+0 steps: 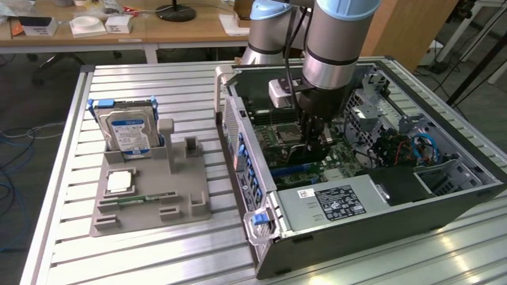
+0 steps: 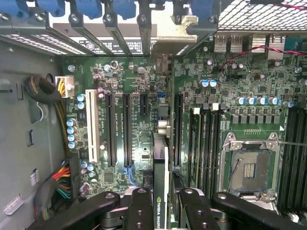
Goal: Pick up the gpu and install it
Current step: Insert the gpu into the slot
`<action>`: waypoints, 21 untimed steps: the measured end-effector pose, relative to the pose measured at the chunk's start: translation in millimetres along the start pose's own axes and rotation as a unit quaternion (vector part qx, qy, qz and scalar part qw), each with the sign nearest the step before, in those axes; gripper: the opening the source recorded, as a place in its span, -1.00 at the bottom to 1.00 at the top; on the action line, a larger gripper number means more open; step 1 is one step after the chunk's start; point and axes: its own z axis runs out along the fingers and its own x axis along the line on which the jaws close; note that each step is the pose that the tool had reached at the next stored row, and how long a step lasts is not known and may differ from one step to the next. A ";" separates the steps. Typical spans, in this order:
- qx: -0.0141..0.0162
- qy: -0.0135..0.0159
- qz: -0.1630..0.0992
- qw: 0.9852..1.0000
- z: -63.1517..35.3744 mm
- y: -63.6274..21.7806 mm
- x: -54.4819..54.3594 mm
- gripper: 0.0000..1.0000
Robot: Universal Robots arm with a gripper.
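Observation:
The gpu (image 2: pixel 161 167) shows edge-on as a thin dark card with a green-lettered label, standing upright over the green motherboard (image 2: pixel 129 76) between the long black slots. Its silver end bracket (image 2: pixel 175 29) is still well short of the rear slot openings of the case. My gripper (image 2: pixel 163 213) is shut on the card's upper edge, with one black finger (image 2: pixel 140 211) on each side of it. In the exterior view my gripper (image 1: pixel 313 139) reaches down inside the open computer case (image 1: pixel 237 136), with the dark gpu (image 1: pixel 303 153) below it. Whether the card sits fully in a slot I cannot tell.
On the exterior view's left a grey fixture (image 1: pixel 178 190) holds a silver hard drive with a blue label (image 1: pixel 127 133) and a narrow green memory stick (image 1: pixel 146 198). Inside the case are the power supply (image 1: pixel 333 205), the processor socket (image 2: pixel 249 167) and cable bundles (image 2: pixel 57 184).

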 end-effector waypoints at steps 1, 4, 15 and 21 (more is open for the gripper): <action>0.000 0.000 0.000 1.000 0.0 0.0 0.0 -0.48; 0.000 0.000 -0.001 1.000 0.0 0.0 0.0 -0.48; 0.005 0.001 -0.007 1.000 4.1 1.4 0.3 -0.48; 0.000 0.001 -0.007 1.000 4.2 1.4 0.2 -0.48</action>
